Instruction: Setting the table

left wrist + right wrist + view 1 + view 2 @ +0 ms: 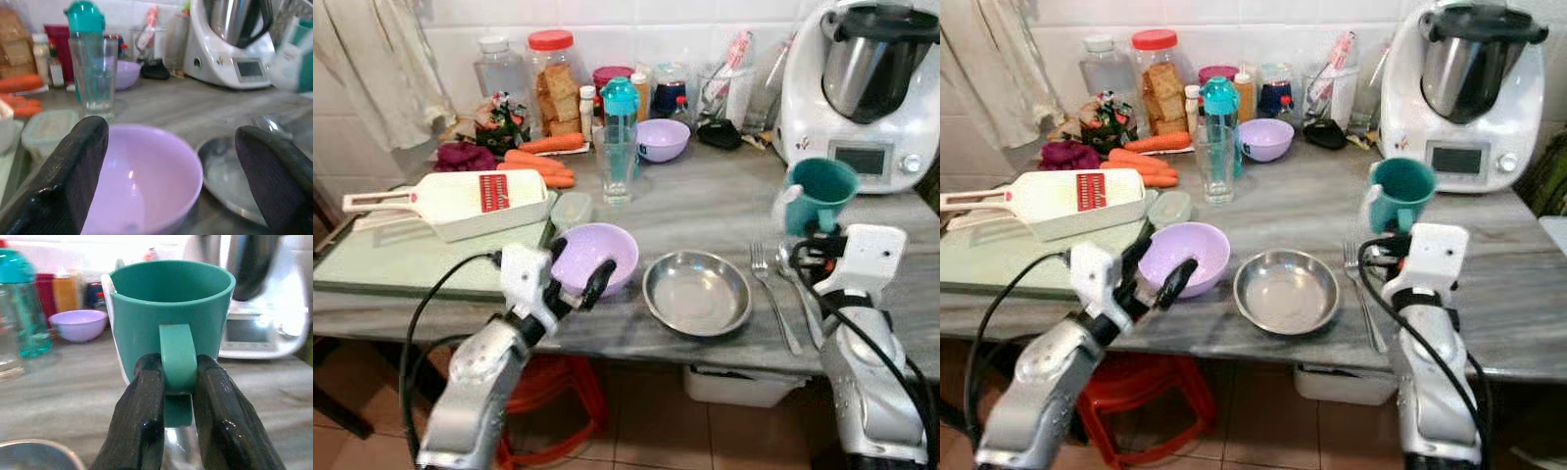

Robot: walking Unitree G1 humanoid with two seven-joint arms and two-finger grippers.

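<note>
At the near edge of the grey marble desk, the left gripper has its fingers spread wide on either side of a lilac bowl, whose near rim sits between them without either pad clearly touching it. Just to the right of that bowl lies a shallow steel plate, and next to it a fork and a spoon lie side by side, handles pointing toward the desk's edge. Above the cutlery, the right gripper pinches the handle of a teal mug, fingers pressed against both sides of the loop, the mug upright and lifted off the surface. To the left, a white slicer rests on a pale green cutting board, with a small lidded container beside it. Further back stand a clear glass and a teal-capped bottle, a second lilac bowl, carrots, and jars against the tiled wall. A white kitchen machine occupies the far right corner.
</note>
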